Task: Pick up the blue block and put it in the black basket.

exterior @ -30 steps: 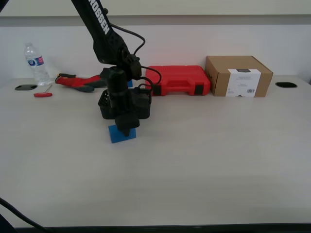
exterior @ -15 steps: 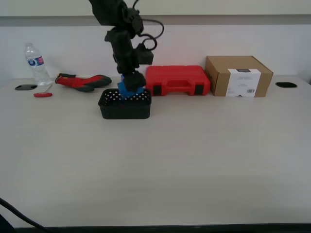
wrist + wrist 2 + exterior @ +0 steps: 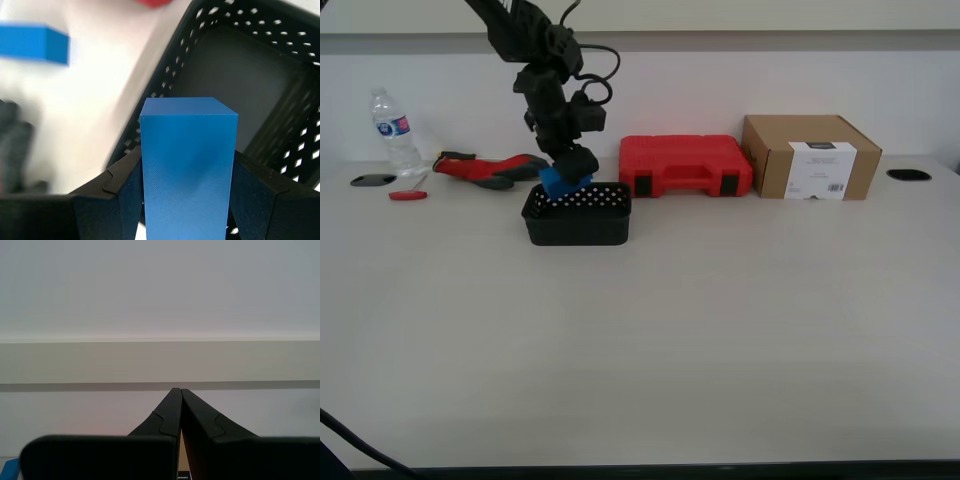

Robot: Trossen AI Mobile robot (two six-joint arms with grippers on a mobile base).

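Observation:
The blue block (image 3: 187,165) stands up between the fingers of my first gripper (image 3: 186,190), which is shut on it. In the exterior view the blue block (image 3: 563,184) hangs over the far left rim of the black basket (image 3: 577,226), under the first gripper (image 3: 567,165). The first wrist view looks down on the perforated black basket (image 3: 240,75), whose floor is bare. My second gripper (image 3: 180,395) is shut on nothing and faces a blank wall; it does not show in the exterior view.
A smaller blue block (image 3: 35,44) lies on the table beyond the basket. Along the back of the table are a red case (image 3: 685,165), a cardboard box (image 3: 810,157), red gloves (image 3: 485,168), a water bottle (image 3: 395,132) and a red screwdriver (image 3: 408,195).
My first gripper lifted the blue block off the table in front of the basket, carried it up and over, and has now lowered it toward the basket's far left rim.

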